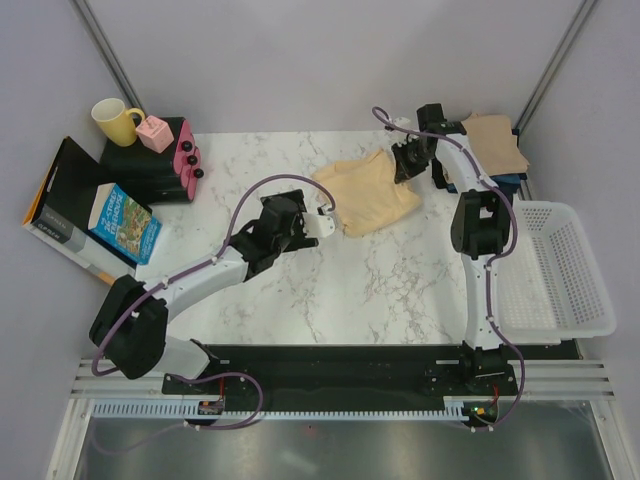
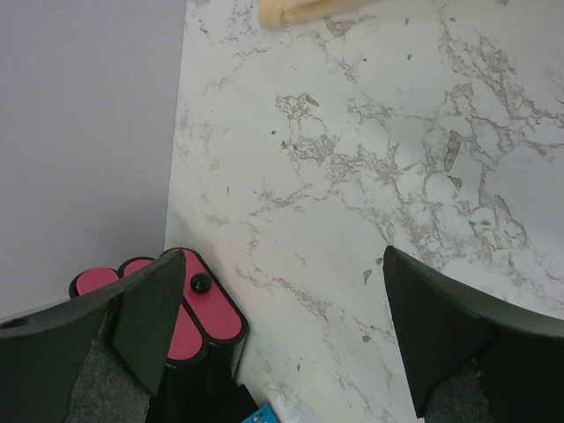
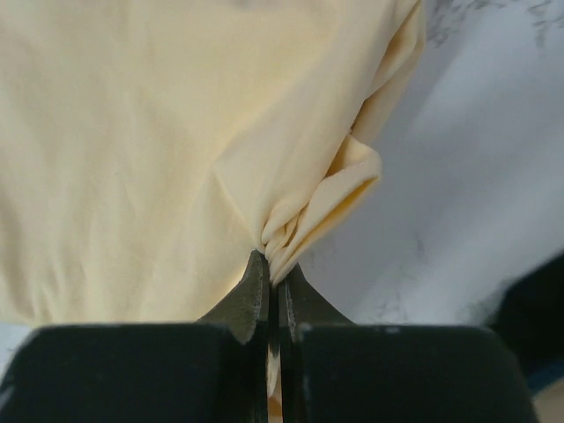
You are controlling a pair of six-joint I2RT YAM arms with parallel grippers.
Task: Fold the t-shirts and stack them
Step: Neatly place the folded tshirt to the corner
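Pinching a bunched corner of the yellow shirt (image 3: 132, 132), the right hand (image 3: 271, 264) has its fingers pressed tight on the cloth, probably to draw that edge across for a fold. The shirt lies rumpled on the tabletop (image 1: 380, 290), left of the basket (image 1: 600, 310) and past its far corner. Further left of the basket, the left hand (image 2: 282, 308) hangs spread and empty, seemingly ready to take the opposite edge; a tan shirt (image 1: 495, 140) lies just behind the basket.

A t-shirt (image 1: 365, 195) lies on the table (image 1: 380, 290), basket (image 1: 560, 270) to its right, mug (image 1: 115, 120) far left.
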